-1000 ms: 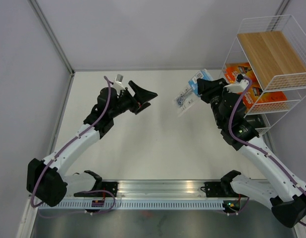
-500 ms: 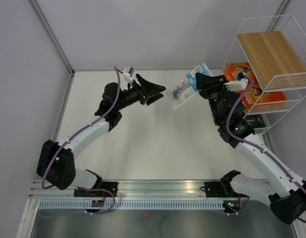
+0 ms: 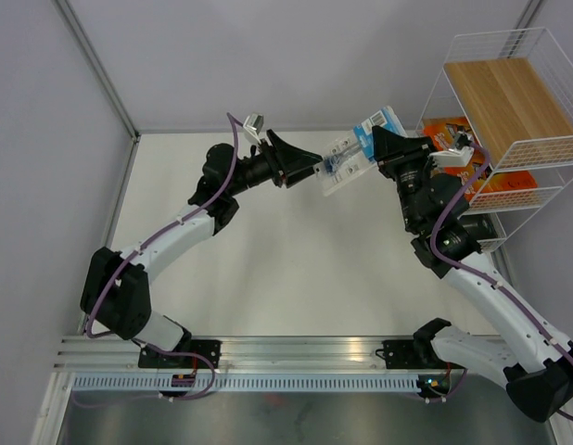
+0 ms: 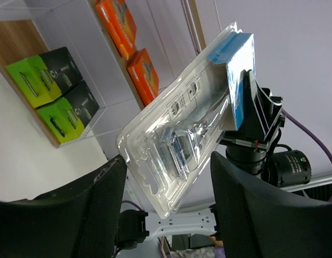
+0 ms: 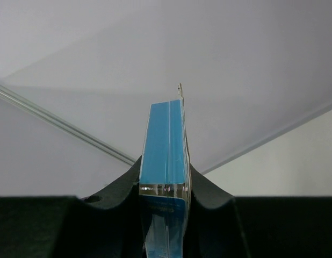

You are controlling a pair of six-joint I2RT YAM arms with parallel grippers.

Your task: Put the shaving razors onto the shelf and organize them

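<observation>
A clear blister razor pack with a blue card (image 3: 350,159) hangs in mid-air, and my right gripper (image 3: 383,148) is shut on its blue end (image 5: 165,156). My left gripper (image 3: 316,168) is open, and its two fingers straddle the clear lower end of the pack (image 4: 182,140) with a gap on each side. The white wire shelf (image 3: 546,56) stands at the far right. Two orange packs (image 3: 442,135) (image 3: 505,183) lie on its middle tier and black-and-green packs (image 4: 45,75) (image 4: 69,114) on the lowest one.
The shelf's top wood tier (image 3: 505,97) is bare. The white tabletop (image 3: 286,269) stretches below both raised arms. A grey wall and a metal corner post (image 3: 96,69) bound the back and left. The arm bases sit on the rail (image 3: 296,357) at the near edge.
My left arm has swung right and up until its fingers stand around the pack, and its jaws have narrowed. My right gripper has lifted the pack a little towards the back.
</observation>
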